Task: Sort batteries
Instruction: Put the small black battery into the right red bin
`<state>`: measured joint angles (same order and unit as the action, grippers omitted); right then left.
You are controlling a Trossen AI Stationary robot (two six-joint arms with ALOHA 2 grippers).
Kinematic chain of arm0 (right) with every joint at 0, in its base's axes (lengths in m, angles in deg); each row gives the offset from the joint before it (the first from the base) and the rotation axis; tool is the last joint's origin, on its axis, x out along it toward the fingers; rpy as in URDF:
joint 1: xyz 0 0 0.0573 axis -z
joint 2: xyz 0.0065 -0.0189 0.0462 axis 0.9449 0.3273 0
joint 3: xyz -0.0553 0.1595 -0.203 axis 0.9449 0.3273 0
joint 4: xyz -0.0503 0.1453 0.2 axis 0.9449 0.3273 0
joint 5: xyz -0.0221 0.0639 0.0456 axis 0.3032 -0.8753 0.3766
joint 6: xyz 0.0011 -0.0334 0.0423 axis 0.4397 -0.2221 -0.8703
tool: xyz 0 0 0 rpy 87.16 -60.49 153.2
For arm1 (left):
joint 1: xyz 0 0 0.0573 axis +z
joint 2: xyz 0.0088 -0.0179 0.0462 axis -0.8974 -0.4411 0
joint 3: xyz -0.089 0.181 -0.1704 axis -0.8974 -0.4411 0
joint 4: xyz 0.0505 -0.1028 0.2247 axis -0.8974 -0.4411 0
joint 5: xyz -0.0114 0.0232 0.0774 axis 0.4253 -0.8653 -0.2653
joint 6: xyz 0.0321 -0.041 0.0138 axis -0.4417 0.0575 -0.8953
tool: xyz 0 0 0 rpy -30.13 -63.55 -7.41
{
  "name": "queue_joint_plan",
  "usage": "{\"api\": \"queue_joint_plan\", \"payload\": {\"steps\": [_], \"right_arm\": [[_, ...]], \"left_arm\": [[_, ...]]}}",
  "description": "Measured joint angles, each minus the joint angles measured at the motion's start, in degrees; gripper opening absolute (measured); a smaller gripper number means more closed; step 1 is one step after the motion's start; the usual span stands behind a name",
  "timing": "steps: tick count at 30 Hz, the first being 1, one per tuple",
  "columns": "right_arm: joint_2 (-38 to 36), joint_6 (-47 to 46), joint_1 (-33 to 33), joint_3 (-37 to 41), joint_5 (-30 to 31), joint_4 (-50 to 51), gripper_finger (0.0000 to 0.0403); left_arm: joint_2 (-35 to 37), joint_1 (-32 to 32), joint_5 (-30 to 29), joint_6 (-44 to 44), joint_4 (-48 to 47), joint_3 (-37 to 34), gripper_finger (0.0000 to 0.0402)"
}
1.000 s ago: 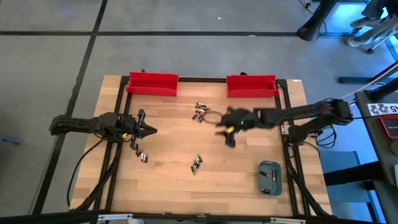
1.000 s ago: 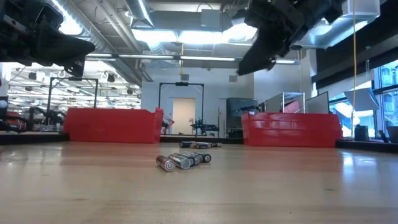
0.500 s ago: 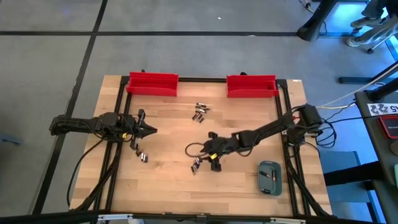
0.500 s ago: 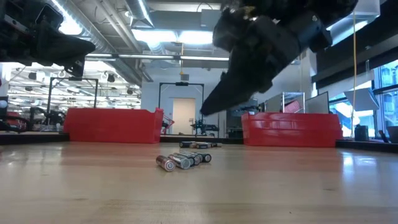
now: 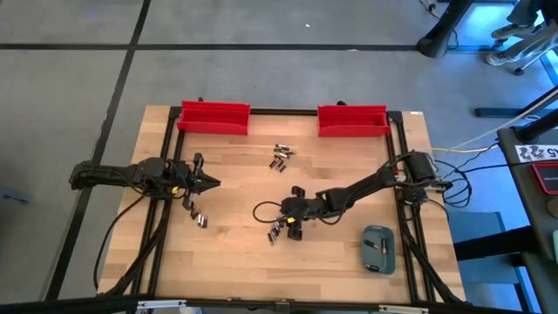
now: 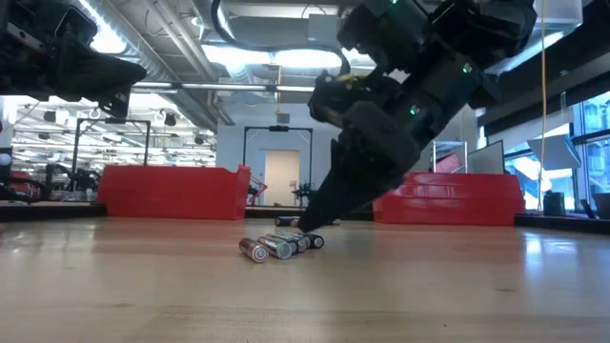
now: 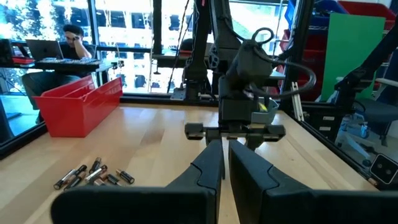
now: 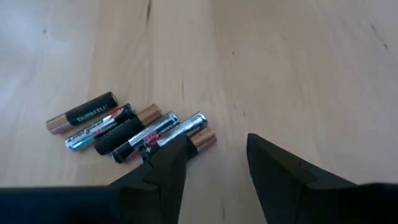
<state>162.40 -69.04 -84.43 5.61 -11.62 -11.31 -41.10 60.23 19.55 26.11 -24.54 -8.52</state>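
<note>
Batteries lie on the wooden table in three small clusters: one in the middle (image 5: 275, 231), one at the left (image 5: 200, 219) and one toward the far side (image 5: 280, 157). My right gripper (image 5: 282, 226) is open and low over the middle cluster (image 8: 134, 130). One fingertip (image 8: 177, 149) stands over the end battery (image 8: 186, 127), and the other finger (image 8: 267, 158) is over bare wood. In the low view the gripper (image 6: 307, 225) slants down just above this cluster (image 6: 278, 246). My left gripper (image 5: 210, 183) is shut and empty, held above the table at the left. My right gripper comes slanting down from the table's right side with one fingertip over the end battery of the middle cluster (image 8: 194, 123). I cannot tell whether it touches the battery. All the batteries lie flat on the table.
Two red bins (image 5: 214, 117) (image 5: 353, 119) stand along the far edge. A grey-blue case (image 5: 378, 248) lies near the right front corner. Black frame rails run along the table's left and right sides. A person sits at a desk in the room beyond (image 7: 73, 43).
My right gripper has swung from the far middle of the table toward the near edge and the left. It has come down to just above the middle battery cluster. The batteries have not moved.
</note>
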Motion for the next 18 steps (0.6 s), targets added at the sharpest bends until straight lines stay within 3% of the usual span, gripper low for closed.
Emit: {"api": "queue_joint_plan", "payload": {"steps": [8, 14, 18], "right_arm": [[0.4, 0.0, 0.0, -0.2, 0.2, 0.8, 0.0170], [-2.5, 0.3, 0.1, -5.1, 4.0, 17.5, 0.0170], [-3.3, -2.3, 0.1, -7.9, 2.0, 19.8, 0.0170]], "left_arm": [[0.0, 0.0, 0.0, 0.0, 0.0, 0.0, 0.0020], [0.0, 0.0, 0.0, 0.0, 0.0, 0.0, 0.0020], [0.0, 0.0, 0.0, -0.2, 0.0, 0.0, 0.0020]]}}
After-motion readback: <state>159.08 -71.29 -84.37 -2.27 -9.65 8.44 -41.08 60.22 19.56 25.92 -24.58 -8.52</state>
